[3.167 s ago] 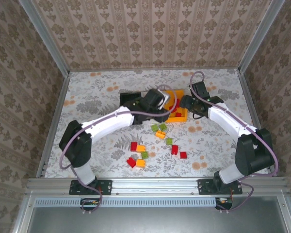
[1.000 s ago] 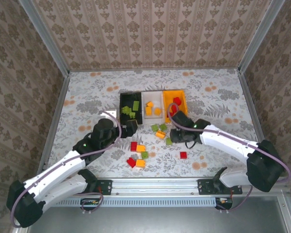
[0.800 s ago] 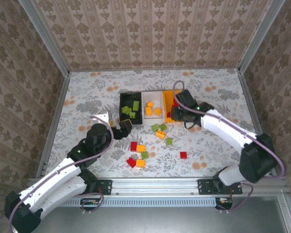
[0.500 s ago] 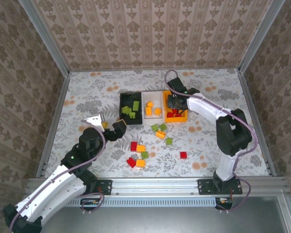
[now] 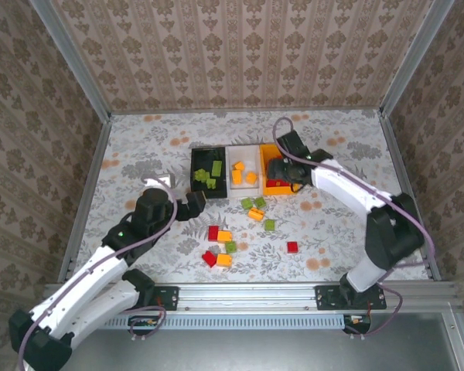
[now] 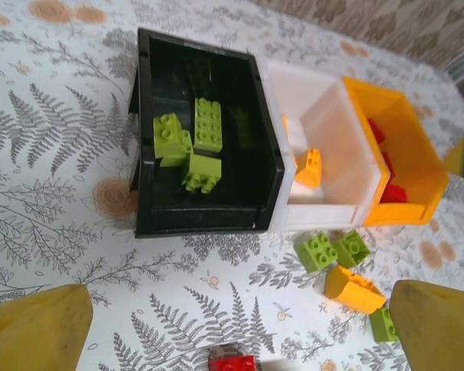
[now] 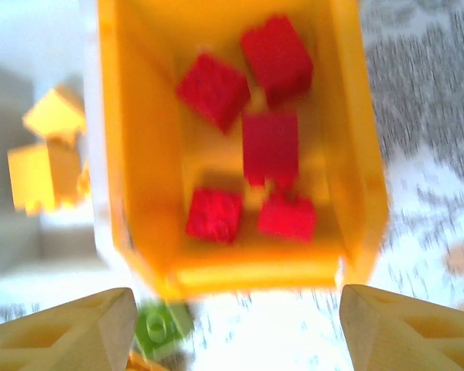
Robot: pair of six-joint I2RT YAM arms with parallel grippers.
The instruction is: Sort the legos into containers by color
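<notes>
Legos [image 5: 225, 236] sit in neither of my grippers at this moment. The right gripper [image 7: 232, 301] has its fingers spread wide and empty. It hangs above the near end of the orange-yellow bin [image 7: 247, 270], where five red bricks [image 7: 271, 147] lie on the floor. The left gripper [image 6: 240, 309] is also spread with nothing between the fingers, poised over the table [image 6: 54, 193] just short of the black bin [image 6: 197, 228]. That bin holds lime green bricks [image 6: 209, 124]. The white bin [image 6: 325, 212], between the other two, holds orange bricks [image 6: 309, 166]. Further out, about ten bricks of all three colours lie loose in front of the bins, with a lone red brick [image 5: 292, 247] off toward the right.

I judge the sorting roughly half done, with both arms due for a fresh pick. For the right arm I'd take that lone red one, since it stands apart and the fingers can straddle it cleanly. The left arm must work the tighter cluster, where touching neighbours could get nudged.
</notes>
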